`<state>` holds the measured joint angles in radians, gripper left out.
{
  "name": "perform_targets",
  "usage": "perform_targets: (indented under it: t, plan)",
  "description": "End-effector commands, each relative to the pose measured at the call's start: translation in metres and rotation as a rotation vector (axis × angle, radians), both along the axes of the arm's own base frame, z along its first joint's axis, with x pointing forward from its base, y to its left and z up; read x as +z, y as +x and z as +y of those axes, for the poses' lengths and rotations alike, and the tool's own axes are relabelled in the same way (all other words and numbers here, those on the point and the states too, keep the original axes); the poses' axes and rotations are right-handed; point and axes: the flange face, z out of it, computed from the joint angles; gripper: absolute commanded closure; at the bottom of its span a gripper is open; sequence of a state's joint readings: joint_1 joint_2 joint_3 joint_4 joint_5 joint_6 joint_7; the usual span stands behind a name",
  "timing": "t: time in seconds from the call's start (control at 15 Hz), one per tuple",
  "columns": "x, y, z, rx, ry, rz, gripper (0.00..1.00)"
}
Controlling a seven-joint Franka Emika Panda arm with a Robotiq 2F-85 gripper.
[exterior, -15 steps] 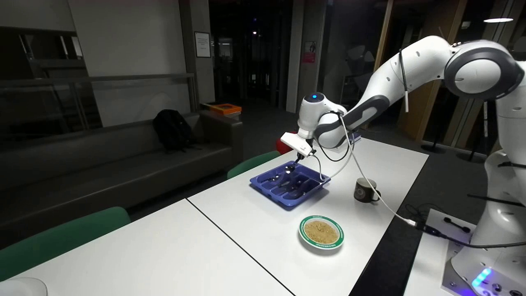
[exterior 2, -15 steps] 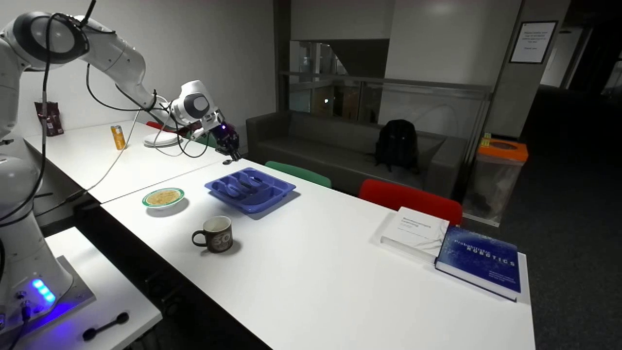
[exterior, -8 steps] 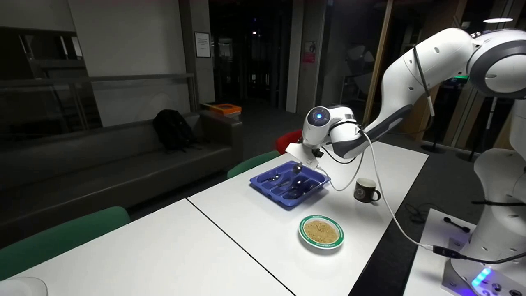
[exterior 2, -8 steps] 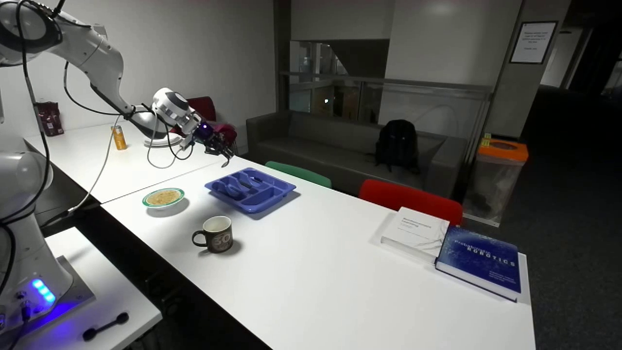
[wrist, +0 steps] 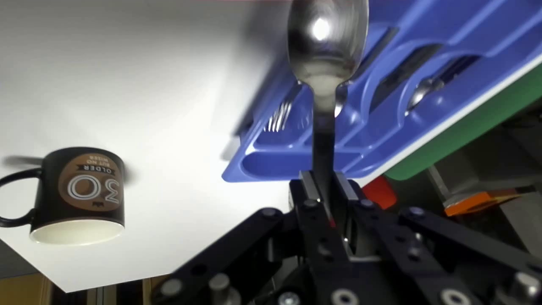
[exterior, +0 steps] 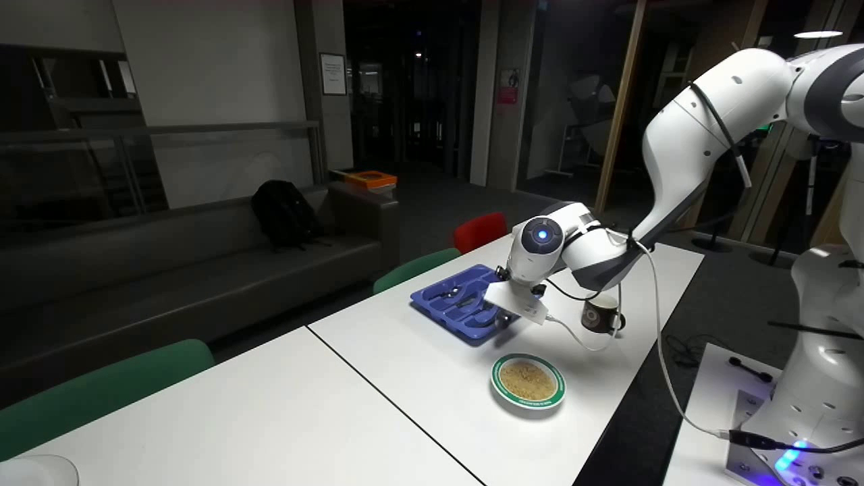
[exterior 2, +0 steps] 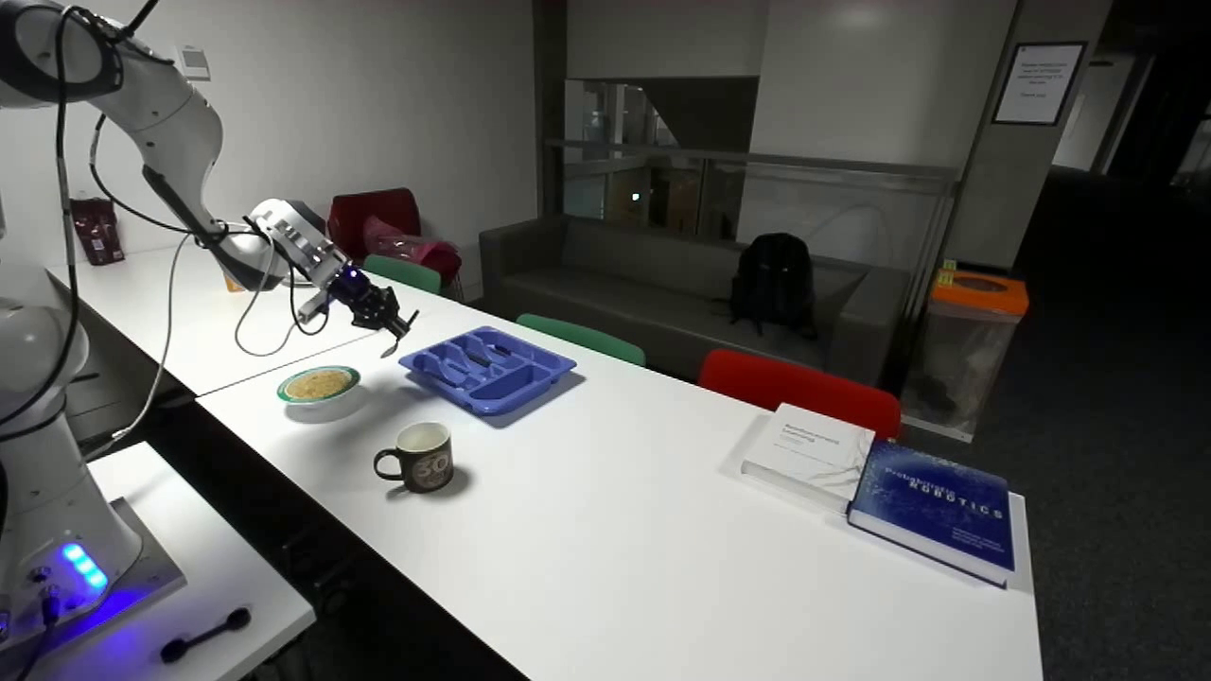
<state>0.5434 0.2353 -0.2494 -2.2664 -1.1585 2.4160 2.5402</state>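
Wrist view is the one that really shows the grip: the gripper [wrist: 327, 184] is clamped on the dark handle of a spoon [wrist: 324, 97], shiny metal head sticking out. Both exterior views have the spoon in the air near the blue cutlery tray [exterior 2: 511, 384], but it's tiny there. The tray looks like smooth moulded plastic with curvy dividers, and up close you can spot a fork [wrist: 285, 106] in one compartment and another spoon [wrist: 420, 92] in a different one. The shallow bowl [exterior: 498, 382] with the green rim, full of grainy tan stuff [exterior: 528, 380], only shows in the exterior views. Black mug [wrist: 84, 192] stands on the white table [exterior 2: 653, 530], and its "OLDER BUT NO WISER" is only readable from the wrist, upside down. The Probabilistic Robotics book [exterior 2: 932, 511] turns up in just an exterior view.
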Motion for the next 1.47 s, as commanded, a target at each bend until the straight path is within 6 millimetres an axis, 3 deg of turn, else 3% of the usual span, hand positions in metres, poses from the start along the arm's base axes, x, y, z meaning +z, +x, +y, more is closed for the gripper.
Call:
perform_targets:
  t: [0.0, 0.47, 1.0, 1.13, 1.2, 1.27, 1.4]
  plan:
    - [-0.003, -0.026, -0.002, 0.041, -0.003, 0.042, 0.97]
    - [-0.014, -0.043, -0.002, 0.052, 0.010, 0.078, 0.97]
    - [0.017, -0.046, 0.000, 0.047, 0.058, 0.046, 0.97]
    - [0.019, -0.047, 0.002, 0.054, 0.068, 0.053, 0.97]
    - [0.007, -0.035, 0.007, 0.038, 0.053, 0.045, 0.97]
    - [0.008, -0.036, 0.008, 0.041, 0.053, 0.045, 0.87]
    - [0.005, -0.037, 0.010, 0.043, 0.053, 0.052, 0.87]
